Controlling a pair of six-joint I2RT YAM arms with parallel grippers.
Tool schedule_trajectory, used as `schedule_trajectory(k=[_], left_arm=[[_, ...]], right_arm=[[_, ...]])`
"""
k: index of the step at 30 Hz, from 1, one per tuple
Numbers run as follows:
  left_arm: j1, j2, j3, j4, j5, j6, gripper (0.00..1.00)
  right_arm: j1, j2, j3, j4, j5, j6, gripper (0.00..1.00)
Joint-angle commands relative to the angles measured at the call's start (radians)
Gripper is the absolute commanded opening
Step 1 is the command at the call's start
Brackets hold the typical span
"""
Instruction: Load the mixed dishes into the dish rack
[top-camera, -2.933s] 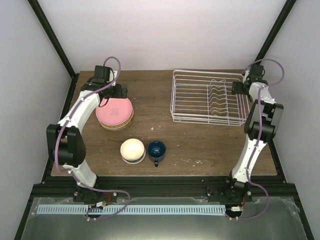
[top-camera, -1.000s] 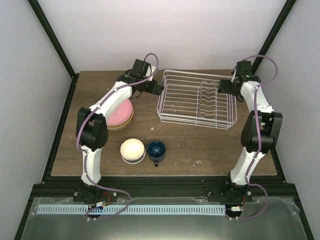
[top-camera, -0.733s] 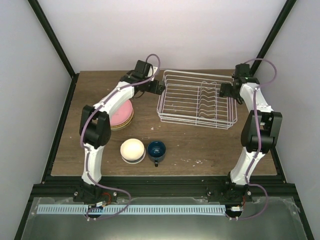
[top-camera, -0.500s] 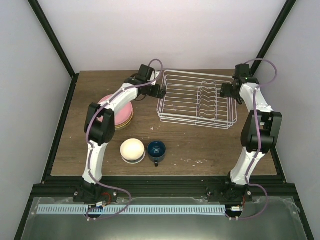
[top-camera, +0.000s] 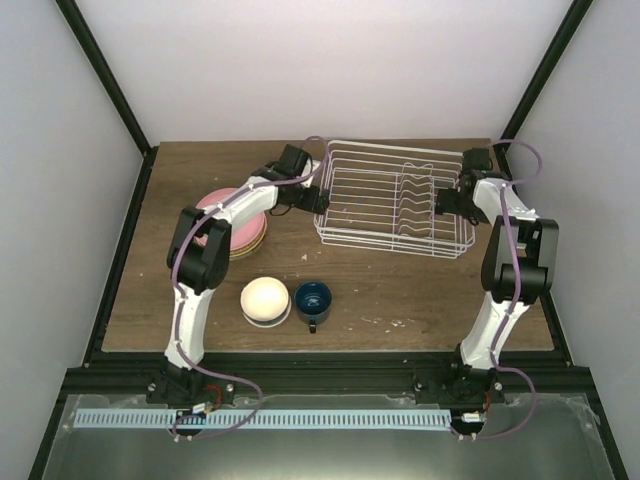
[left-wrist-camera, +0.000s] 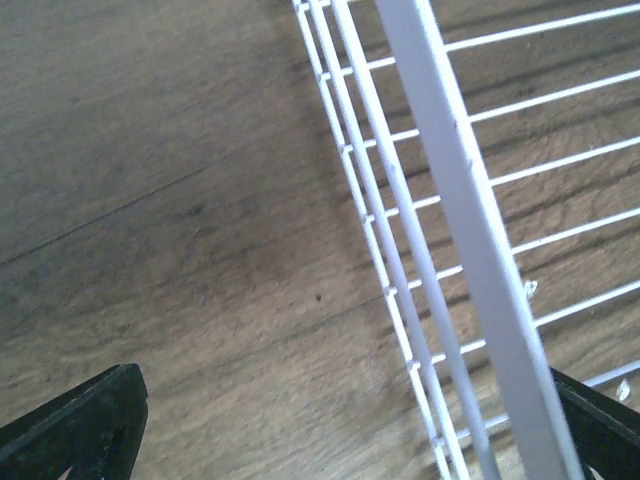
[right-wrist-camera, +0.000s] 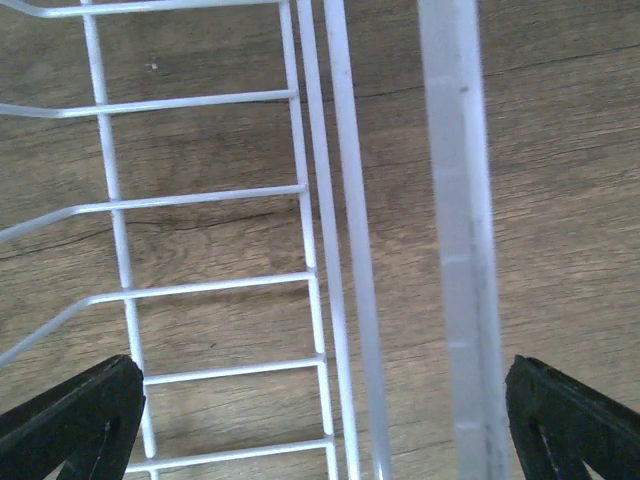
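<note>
The white wire dish rack (top-camera: 395, 208) stands at the back centre of the table. My left gripper (top-camera: 316, 197) is at its left end, open, with the rack's rim wire (left-wrist-camera: 450, 200) between its spread fingers (left-wrist-camera: 85, 430). My right gripper (top-camera: 446, 200) is at the right end, open, straddling the rim wire (right-wrist-camera: 455, 200) between its fingers (right-wrist-camera: 575, 430). The pink plate (top-camera: 240, 228) lies on the tan-yellow plate (top-camera: 248, 247), partly hidden by my left arm. The cream bowl (top-camera: 265, 297) sits in the white-and-blue bowl (top-camera: 266, 318). The dark blue mug (top-camera: 312, 299) stands beside it.
The brown wooden table (top-camera: 400, 290) is bounded by black frame posts and pale walls. The plate stack is left of the rack; the bowls and mug are in front of it, near the table's middle.
The rack has shifted left. My left arm swung from the plates to the rack's left end, then slid nearer along it. My right gripper moved slightly nearer along the right end.
</note>
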Motion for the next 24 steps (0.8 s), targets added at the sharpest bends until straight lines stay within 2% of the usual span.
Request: schedule_trajectory(k=[1, 14, 24], left_arm=[[-0.005, -0.042, -0.093, -0.023, -0.035, 0.023, 1.0], [-0.005, -0.18, -0.277, -0.028, -0.062, 0.004, 1.0], [-0.005, -0.305, -0.391, -0.052, -0.096, -0.024, 1.0]], right_arm=[[0.006, -0.011, -0.054, 0.044, -0.031, 0.009, 1.0], [0.029, -0.072, -0.13, 0.057, -0.088, 0.027, 1.0], [0.114, -0.103, -0.159, 0.04, -0.077, 0.046, 1.0]])
